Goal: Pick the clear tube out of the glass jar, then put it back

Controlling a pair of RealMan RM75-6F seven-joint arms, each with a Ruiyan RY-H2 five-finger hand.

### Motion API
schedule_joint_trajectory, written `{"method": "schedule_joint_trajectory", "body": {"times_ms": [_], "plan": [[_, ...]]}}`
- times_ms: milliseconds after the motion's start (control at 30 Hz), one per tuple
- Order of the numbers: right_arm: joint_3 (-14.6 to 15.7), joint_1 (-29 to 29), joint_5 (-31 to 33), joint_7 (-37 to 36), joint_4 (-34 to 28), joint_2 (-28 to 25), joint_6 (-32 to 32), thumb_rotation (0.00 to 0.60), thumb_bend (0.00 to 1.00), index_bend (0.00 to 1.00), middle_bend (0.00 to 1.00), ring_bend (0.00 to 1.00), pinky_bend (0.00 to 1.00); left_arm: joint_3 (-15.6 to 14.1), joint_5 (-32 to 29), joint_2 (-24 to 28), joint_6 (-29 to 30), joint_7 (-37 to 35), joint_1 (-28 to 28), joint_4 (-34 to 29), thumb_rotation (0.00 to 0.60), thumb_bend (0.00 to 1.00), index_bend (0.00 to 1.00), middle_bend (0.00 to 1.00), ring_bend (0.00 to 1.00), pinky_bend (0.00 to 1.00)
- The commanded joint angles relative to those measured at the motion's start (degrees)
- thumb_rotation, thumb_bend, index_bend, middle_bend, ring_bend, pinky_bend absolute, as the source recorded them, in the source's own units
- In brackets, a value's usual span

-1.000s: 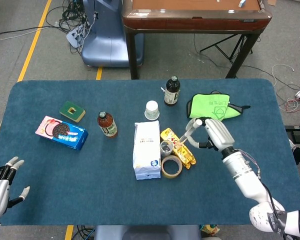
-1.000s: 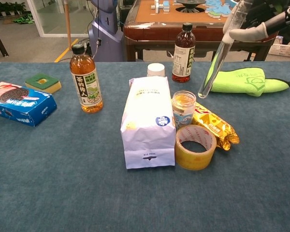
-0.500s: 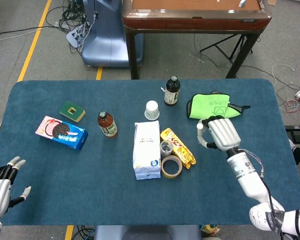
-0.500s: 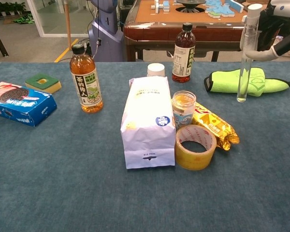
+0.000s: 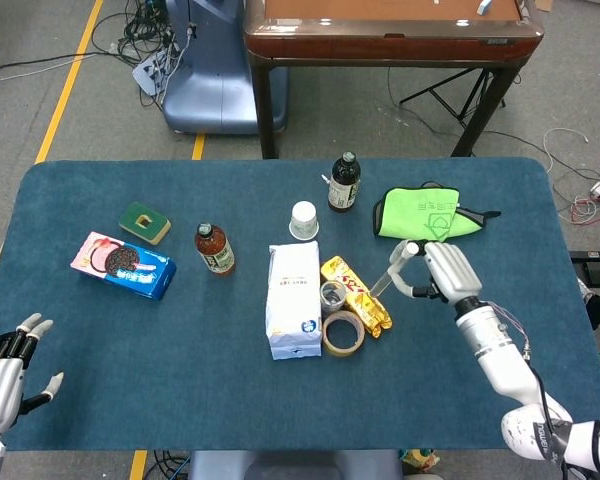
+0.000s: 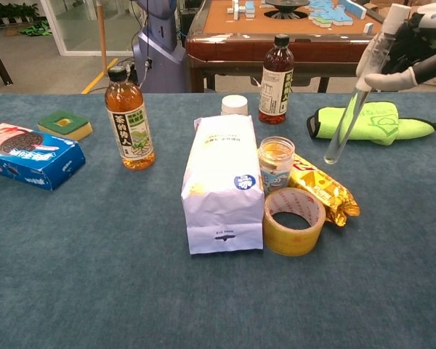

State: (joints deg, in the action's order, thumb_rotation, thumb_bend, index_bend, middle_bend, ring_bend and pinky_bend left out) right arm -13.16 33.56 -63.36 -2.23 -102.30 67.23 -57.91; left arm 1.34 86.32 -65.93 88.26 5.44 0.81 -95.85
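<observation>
Head view: blue-carpeted table [image 5: 180, 400] on grey floor [image 5: 70, 60].

A: How is the light?
B: Bright and even in both views, seemingly from overhead indoor lamps. Shadows are soft and short; a faint one sits under the tape roll [image 6: 293, 221] and beside the white bag [image 6: 221, 182].

A: Any glare?
B: A pale sheen on the wooden table [image 5: 390, 22] at the top of the head view, and small highlights on the bottles.

A: Is it sharp?
B: Mostly. The chest view's background is slightly soft, and the tube [image 6: 354, 99] is hard to see because it is transparent.
</observation>
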Motion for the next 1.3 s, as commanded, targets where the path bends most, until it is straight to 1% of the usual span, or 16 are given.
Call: {"method": "schedule_joint_trajectory", "body": {"times_ms": [33, 200, 267, 400, 433, 500, 667, 767, 867, 933, 1067, 1200, 1267, 1300], "plan": [[0.13, -0.5, 0.76, 2.32, -0.16, 1.25, 0.17, 0.6, 0.51, 0.68, 0.52, 0.38, 0.32, -0.04, -0.05, 0.0, -0.11, -0.01, 0.02, 0.01, 0.6, 0.3, 0.15, 0.09, 0.17, 0.13], [-2.17, -0.98, 1.81, -9.75, -2.29, -0.6, 5.19, 0.6, 0.51, 0.68, 0.52, 0.39, 0.32, -0.08, -0.21, -0.04, -0.16, -0.07, -0.02, 0.18, 0.6, 0.3, 0.15, 0.09, 0.17, 0.13], [-2.43, -1.14, 0.95, -12.18, -2.17, -0.96, 6.0, 0.6, 0.51, 0.68, 0.52, 0.39, 0.32, -0.08, -0.23, -0.02, -0.11, -0.12, -0.05, 0.21, 0.6, 0.3, 0.15, 0.09, 0.17, 0.13], [-2.12, -1.2, -0.12, -13.22, -1.49, -1.03, 6.51, 0.6, 0.51, 0.68, 0.52, 0.39, 0.32, -0.09, -0.26, -0.07, -0.2, -0.08, -0.01, 0.27, 0.6, 0.3, 0.15, 0.09, 0.17, 0.13], [-1.93, -1.16, -0.32, -12.81, -1.19, -0.98, 6.43, 0.6, 0.51, 0.68, 0.52, 0.39, 0.32, -0.09, -0.28, -0.08, -0.25, -0.04, 0.01, 0.27, 0.6, 0.3, 0.15, 0.09, 0.17, 0.13], [-1.21, -1.11, -1.22, -9.72, 0.13, -0.49, 4.95, 0.6, 0.51, 0.68, 0.52, 0.39, 0.32, -0.11, -0.3, -0.13, -0.32, 0.01, 0.04, 0.28, 0.6, 0.3, 0.15, 0.09, 0.17, 0.13], [0.6, -1.17, -3.3, 2.44, 3.05, 2.04, -1.49, 0.6, 0.51, 0.68, 0.52, 0.39, 0.32, -0.04, -0.42, -0.12, -0.44, 0.15, 0.13, 0.2, 0.6, 0.3, 0.15, 0.09, 0.17, 0.13], [1.04, -1.16, -4.34, 7.9, 4.26, 3.28, -4.51, 0.6, 0.51, 0.68, 0.52, 0.39, 0.32, -0.04, -0.46, -0.14, -0.56, 0.22, 0.2, 0.18, 0.6, 0.3, 0.15, 0.09, 0.17, 0.13], [1.11, -1.23, -4.59, 10.35, 4.64, 4.05, -6.0, 0.6, 0.51, 0.69, 0.52, 0.39, 0.32, -0.03, -0.54, -0.21, -0.63, 0.27, 0.22, 0.2, 0.6, 0.3, 0.15, 0.09, 0.17, 0.13], [0.52, -1.38, -2.88, 7.61, 2.88, 3.84, -4.69, 0.6, 0.51, 0.69, 0.52, 0.39, 0.32, -0.02, -0.6, -0.19, -0.65, 0.28, 0.23, 0.17, 0.6, 0.3, 0.15, 0.09, 0.17, 0.13], [-1.35, -1.52, 0.5, -2.47, -1.18, 1.57, 0.72, 0.6, 0.51, 0.69, 0.52, 0.39, 0.32, -0.07, -0.59, -0.19, -0.62, -0.02, 0.17, 0.36, 0.6, 0.3, 0.15, 0.09, 0.17, 0.13], [-2.35, -1.72, 0.44, -9.61, -2.85, -0.12, 4.09, 0.6, 0.51, 0.69, 0.52, 0.39, 0.32, -0.13, -0.54, -0.08, -0.46, -0.21, 0.06, 0.4, 0.6, 0.3, 0.15, 0.09, 0.17, 0.13], [-2.58, -1.8, -0.29, -11.93, -3.12, -0.73, 5.03, 0.6, 0.51, 0.69, 0.52, 0.39, 0.32, -0.13, -0.51, -0.08, -0.4, -0.32, 0.03, 0.47, 0.6, 0.3, 0.15, 0.09, 0.17, 0.13], [-2.5, -1.78, -0.8, -11.98, -2.89, -0.92, 5.08, 0.6, 0.51, 0.69, 0.52, 0.39, 0.32, -0.15, -0.51, -0.1, -0.4, -0.36, 0.02, 0.52, 0.6, 0.3, 0.15, 0.09, 0.17, 0.13]]}}
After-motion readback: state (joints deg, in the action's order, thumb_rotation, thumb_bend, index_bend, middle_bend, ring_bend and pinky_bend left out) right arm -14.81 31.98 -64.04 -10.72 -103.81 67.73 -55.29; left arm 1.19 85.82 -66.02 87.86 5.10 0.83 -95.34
